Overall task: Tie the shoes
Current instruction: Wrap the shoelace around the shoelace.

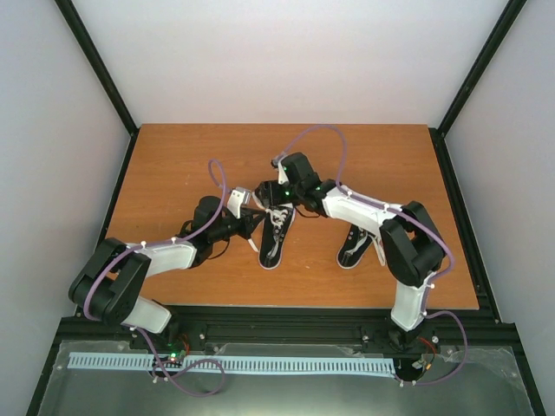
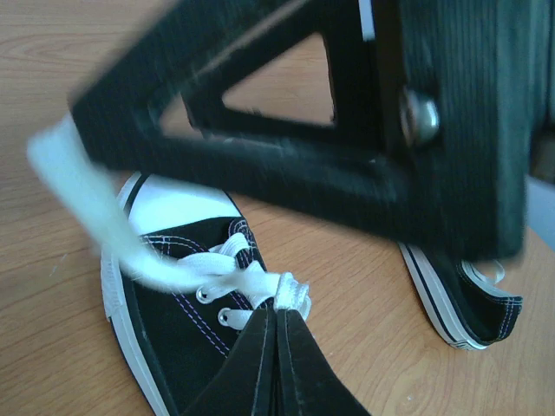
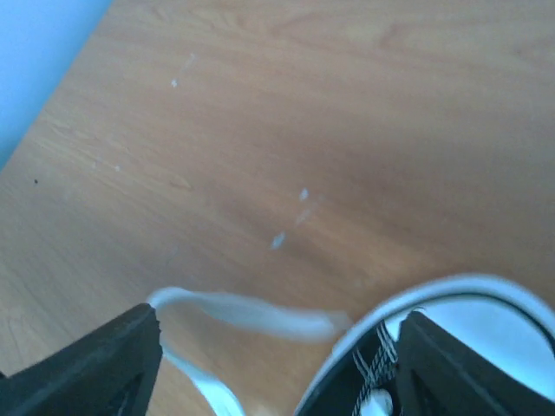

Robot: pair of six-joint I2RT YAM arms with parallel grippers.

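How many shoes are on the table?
2. The first shoe lies in the middle of the table. The second shoe lies to its right, partly under the right arm. I can't see any more.

- Central shoe (image 1: 276, 236) on brown table (image 1: 191, 165), left gripper (image 1: 250, 221) and right gripper (image 1: 267, 192) meeting over it, white lace (image 1: 252, 243) alongside
- Second shoe (image 1: 355, 247) beside right arm (image 1: 364, 208)
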